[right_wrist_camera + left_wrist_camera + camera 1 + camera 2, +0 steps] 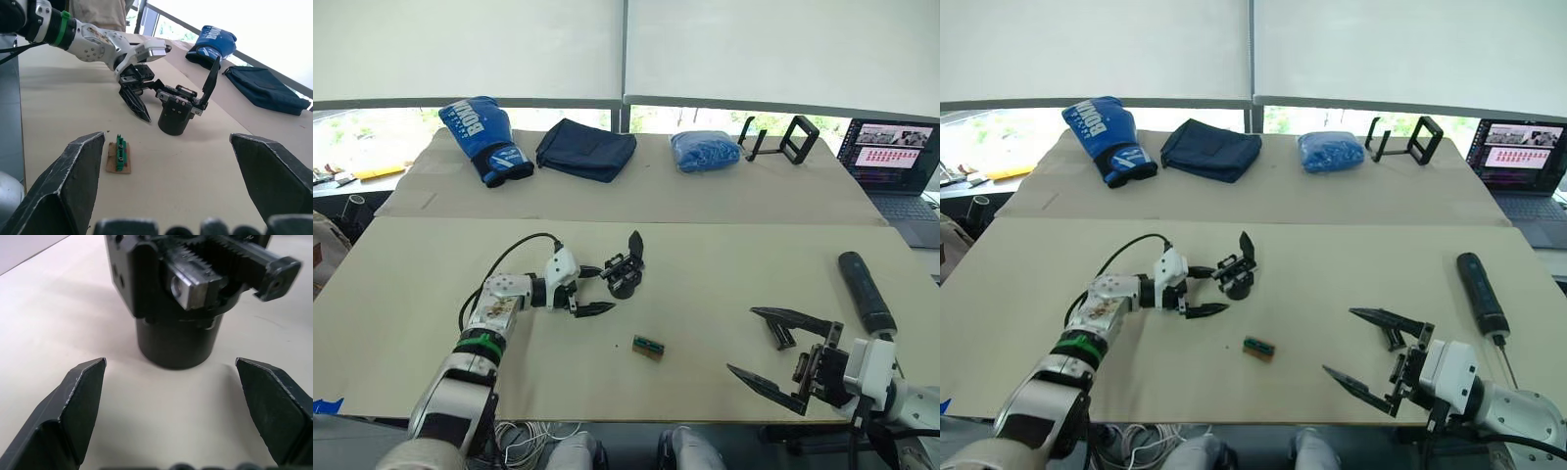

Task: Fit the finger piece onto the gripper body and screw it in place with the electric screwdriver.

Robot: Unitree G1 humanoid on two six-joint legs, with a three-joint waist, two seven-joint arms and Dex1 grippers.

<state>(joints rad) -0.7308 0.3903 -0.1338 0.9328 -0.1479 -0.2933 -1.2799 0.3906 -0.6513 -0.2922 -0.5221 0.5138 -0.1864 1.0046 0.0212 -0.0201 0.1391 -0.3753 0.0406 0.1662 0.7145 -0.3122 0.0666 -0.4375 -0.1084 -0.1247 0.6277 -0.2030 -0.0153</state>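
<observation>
The gripper body [625, 275] stands on its round drum base mid-table, one black finger pointing up. My left gripper [599, 291] is open just to its left, its fingers reaching toward the drum [176, 340] without touching it. My right gripper [744, 343] is open and empty near the front right edge. A small black wedge, likely the finger piece [782, 336], lies on the table well below its upper finger, partly hidden. The electric screwdriver [865, 292] lies at the far right, bit toward me.
A small green-and-brown block [648, 347] lies between the grippers. On the back table sit a blue boxing glove [484, 137], a dark folded cloth [585, 149], a blue bag [705, 150], black frames [781, 139] and a laptop [891, 157].
</observation>
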